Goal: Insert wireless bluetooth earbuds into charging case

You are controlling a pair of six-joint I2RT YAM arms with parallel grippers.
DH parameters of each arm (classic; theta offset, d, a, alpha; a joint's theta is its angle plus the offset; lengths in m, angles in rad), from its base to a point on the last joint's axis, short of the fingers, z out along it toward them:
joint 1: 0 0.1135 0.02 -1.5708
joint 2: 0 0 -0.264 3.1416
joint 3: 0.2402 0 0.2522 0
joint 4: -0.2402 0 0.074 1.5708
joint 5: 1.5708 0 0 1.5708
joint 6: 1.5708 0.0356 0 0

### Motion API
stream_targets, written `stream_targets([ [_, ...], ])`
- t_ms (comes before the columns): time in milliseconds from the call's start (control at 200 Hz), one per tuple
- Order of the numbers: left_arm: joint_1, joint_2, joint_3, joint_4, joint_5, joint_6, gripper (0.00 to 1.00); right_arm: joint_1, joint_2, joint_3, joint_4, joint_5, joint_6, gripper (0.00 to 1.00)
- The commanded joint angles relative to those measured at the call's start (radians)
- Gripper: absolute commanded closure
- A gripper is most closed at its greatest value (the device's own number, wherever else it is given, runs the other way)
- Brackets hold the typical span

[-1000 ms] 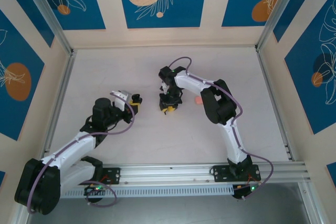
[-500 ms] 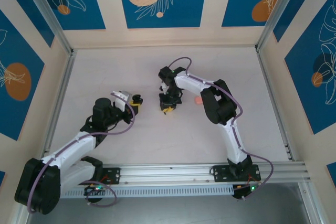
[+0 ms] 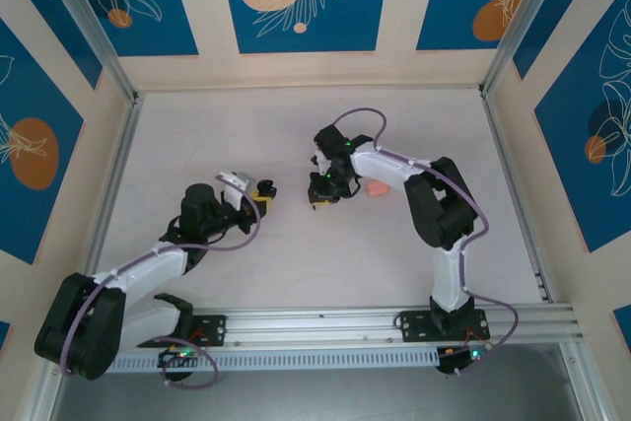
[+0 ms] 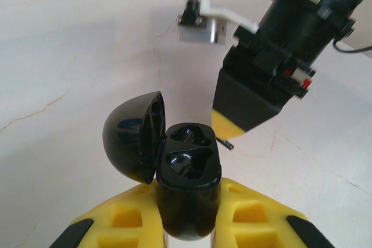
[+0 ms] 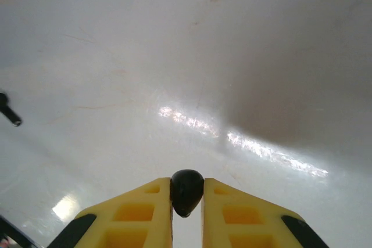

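The left end effector [image 4: 187,207] has its pocketed yellow pads [image 4: 250,222] pressed tight on a glossy black case [image 4: 189,166], domed lid swung open, two moulded sockets showing. Just beyond, the right end effector [image 5: 187,189] pinches a small shiny black earbud [image 5: 186,194], mostly hidden in the grip, over the pale, veined surface [image 5: 244,56]. A thin black bit [image 5: 8,110] at that wrist view's left edge is cut off, too little to name.
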Motion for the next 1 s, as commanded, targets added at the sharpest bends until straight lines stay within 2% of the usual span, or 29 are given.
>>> stream_targets([
  [0, -0.049, 0.045, -0.023, 0.155, 0.014, 0.005, 0.85, -0.013, -0.091, -0.082, 0.145, -0.034, 0.045, 0.83],
  [220, -0.156, 0.174, -0.031, 0.344, -0.046, 0.058, 0.85, -0.032, -0.243, -0.241, 0.308, -0.028, 0.059, 0.82],
  [445, -0.216, 0.327, -0.022, 0.54, -0.076, 0.081, 0.86, -0.051, -0.376, -0.361, 0.425, -0.018, 0.081, 0.83],
  [775, -0.253, 0.516, 0.015, 0.767, -0.118, 0.02, 0.87, -0.054, -0.536, -0.488, 0.58, -0.041, 0.084, 0.83],
  [995, -0.257, 0.592, 0.032, 0.885, -0.106, -0.036, 0.87, -0.045, -0.564, -0.528, 0.656, -0.087, 0.098, 0.83],
])
